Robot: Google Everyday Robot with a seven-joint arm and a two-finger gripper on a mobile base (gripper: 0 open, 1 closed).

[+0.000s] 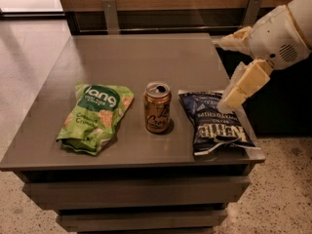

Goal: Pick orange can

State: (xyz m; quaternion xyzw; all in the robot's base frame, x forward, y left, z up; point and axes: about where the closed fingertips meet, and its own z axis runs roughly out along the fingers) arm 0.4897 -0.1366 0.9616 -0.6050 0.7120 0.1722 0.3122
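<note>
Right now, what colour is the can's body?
The can is orange-gold with dark lettering, clearest in the camera view; the gripper hovers open near the blue bag.

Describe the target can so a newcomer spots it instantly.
On the grey table, with the tool above its right edge, three items form a row. The orange can is the middle one, upright between the flat green bag and blue bag.
</note>
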